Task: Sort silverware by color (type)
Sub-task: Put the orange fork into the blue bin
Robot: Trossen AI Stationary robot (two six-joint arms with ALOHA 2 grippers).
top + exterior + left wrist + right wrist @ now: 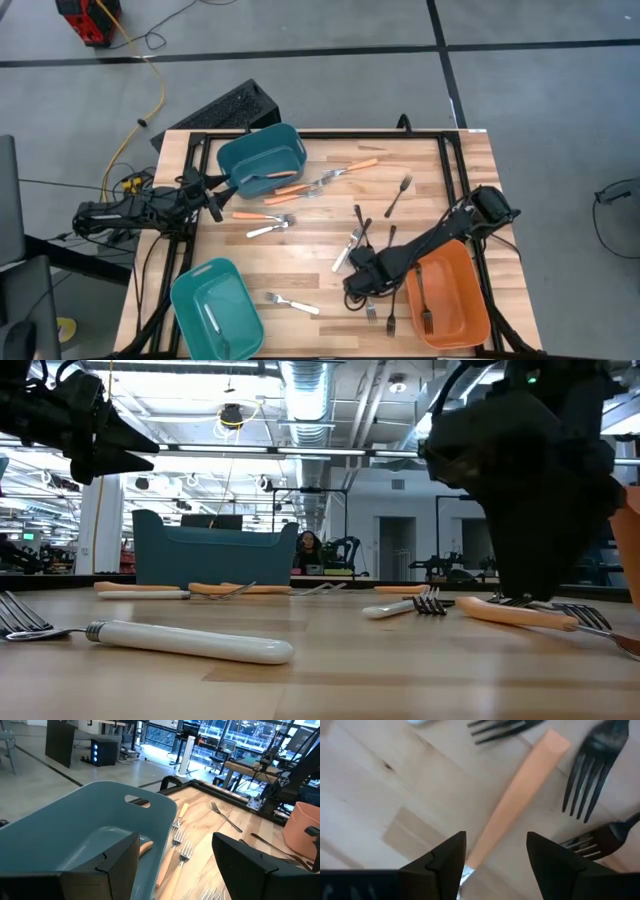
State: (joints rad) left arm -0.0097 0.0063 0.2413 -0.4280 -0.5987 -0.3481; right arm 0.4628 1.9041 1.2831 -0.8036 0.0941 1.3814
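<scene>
Orange-handled fork [520,800]: centre between open, empty fingers of right gripper [495,852], lower to table [380,795], close on handle, avoiding black fork [592,765].

3 bins [262,160] — 2 teal, 1 orange.

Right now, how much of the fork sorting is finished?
Only a start. One black fork lies in the orange bin, a white one in the near teal bin. The right hand is open over an orange-handled fork; the left hand is open at the far teal bin. Most forks are on the table.
</scene>
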